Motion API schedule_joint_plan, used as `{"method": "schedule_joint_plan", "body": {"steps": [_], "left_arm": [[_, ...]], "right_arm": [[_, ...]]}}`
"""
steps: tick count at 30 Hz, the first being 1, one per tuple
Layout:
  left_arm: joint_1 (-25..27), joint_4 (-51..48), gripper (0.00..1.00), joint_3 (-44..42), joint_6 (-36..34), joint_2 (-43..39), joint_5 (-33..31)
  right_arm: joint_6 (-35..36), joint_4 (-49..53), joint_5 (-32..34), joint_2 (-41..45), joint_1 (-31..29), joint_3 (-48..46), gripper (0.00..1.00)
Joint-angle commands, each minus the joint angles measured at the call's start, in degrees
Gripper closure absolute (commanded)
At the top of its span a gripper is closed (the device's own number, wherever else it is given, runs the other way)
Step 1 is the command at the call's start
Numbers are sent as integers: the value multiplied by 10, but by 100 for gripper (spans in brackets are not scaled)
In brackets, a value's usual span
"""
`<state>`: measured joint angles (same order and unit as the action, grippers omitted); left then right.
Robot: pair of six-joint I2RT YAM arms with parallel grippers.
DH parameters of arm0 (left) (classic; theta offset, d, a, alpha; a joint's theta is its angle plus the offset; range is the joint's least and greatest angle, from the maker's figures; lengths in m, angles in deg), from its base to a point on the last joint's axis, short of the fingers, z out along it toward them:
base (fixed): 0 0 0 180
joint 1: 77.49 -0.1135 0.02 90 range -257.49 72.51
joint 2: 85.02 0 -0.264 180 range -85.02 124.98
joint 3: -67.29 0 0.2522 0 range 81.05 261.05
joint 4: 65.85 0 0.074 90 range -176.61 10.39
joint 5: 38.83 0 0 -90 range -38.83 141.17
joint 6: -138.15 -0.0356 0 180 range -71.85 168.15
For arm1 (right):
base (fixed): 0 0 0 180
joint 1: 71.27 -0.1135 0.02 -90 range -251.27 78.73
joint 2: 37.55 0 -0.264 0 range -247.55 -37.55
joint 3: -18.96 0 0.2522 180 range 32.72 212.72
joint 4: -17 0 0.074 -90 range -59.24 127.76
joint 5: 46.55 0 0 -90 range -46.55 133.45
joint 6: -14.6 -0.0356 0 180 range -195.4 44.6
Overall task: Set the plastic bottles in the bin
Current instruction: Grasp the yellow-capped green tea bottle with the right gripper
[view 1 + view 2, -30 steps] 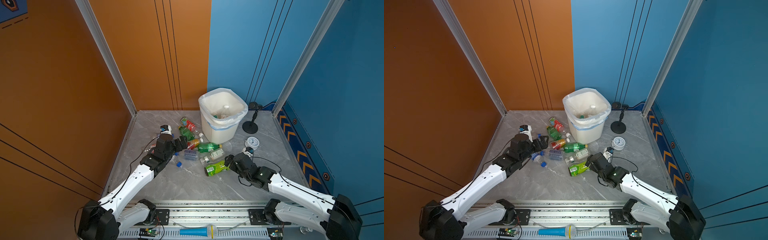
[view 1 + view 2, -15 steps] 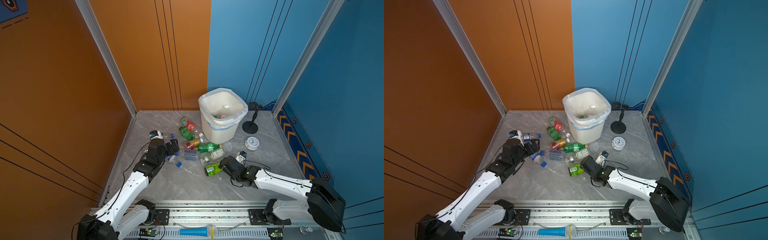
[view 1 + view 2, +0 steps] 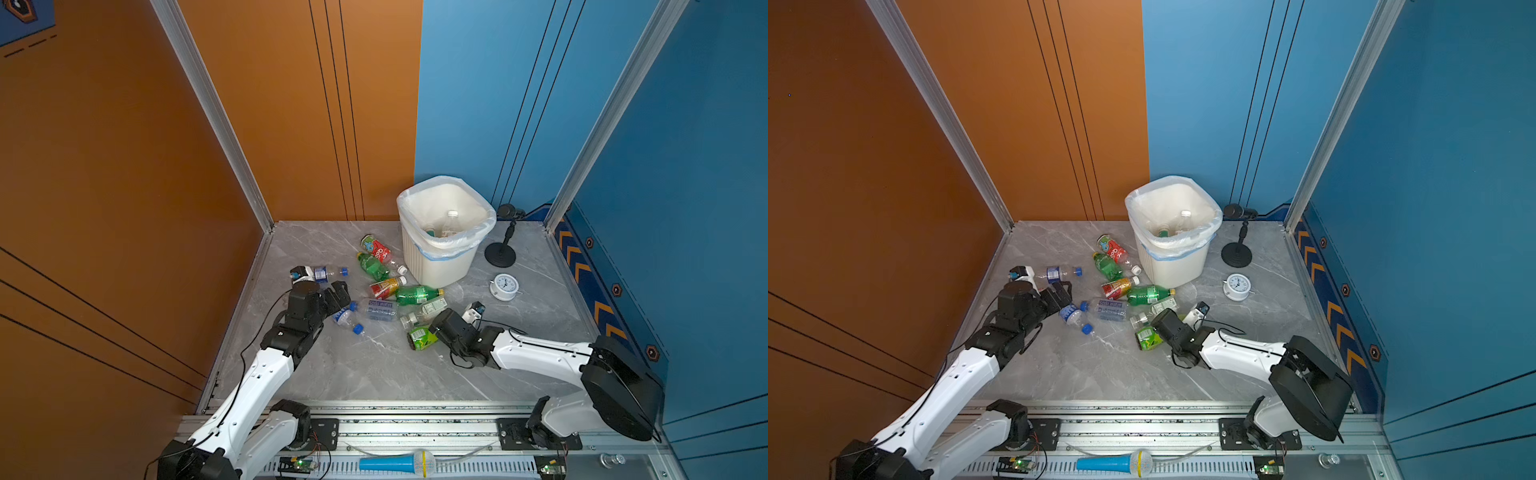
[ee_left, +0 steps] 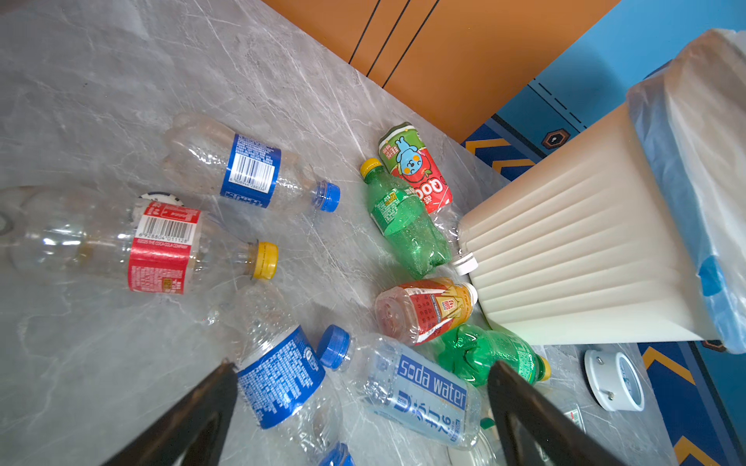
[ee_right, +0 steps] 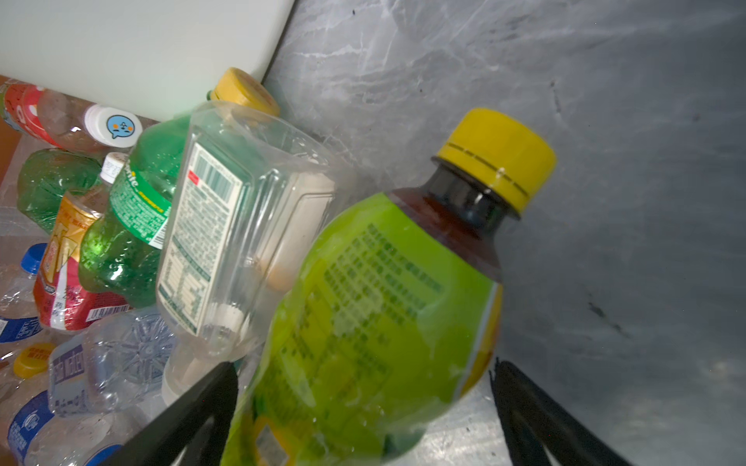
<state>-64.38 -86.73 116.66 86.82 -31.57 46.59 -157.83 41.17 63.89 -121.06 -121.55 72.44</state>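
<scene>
While your right gripper (image 5: 361,365) sits wide open around the lime-labelled, yellow-capped brown plastic bottle (image 5: 387,290), your left gripper (image 4: 361,365) gapes wide by the clear blue-labelled plastic bottle (image 4: 282,379). Both bottles lie on the grey marbled table (image 3: 374,374), near the white ribbed plastic bin (image 3: 436,262).

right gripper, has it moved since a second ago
Yes. The right gripper has slid left in a top view, away from the alarm clock, so its open jaws now flank the lime-labelled bottle.
</scene>
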Motion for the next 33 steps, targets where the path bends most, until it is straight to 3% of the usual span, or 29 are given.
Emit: {"method": "schedule_joint_plan", "body": {"steps": [1,20,26,33], "left_arm": [[-10,-8,2,-15,1,-13,17],[-55,-5,2,-41,11,-28,49],[-61,-1,2,-43,15,-23,53],[-65,6,2,-43,25,-9,58]], "right_arm": [[-27,-10,-13,-20,-3,9,1],[-46,-39,-8,-33,5,-2,35],[-1,10,42,32,4,-1,37],[100,102,138,162,5,4,37]]}}
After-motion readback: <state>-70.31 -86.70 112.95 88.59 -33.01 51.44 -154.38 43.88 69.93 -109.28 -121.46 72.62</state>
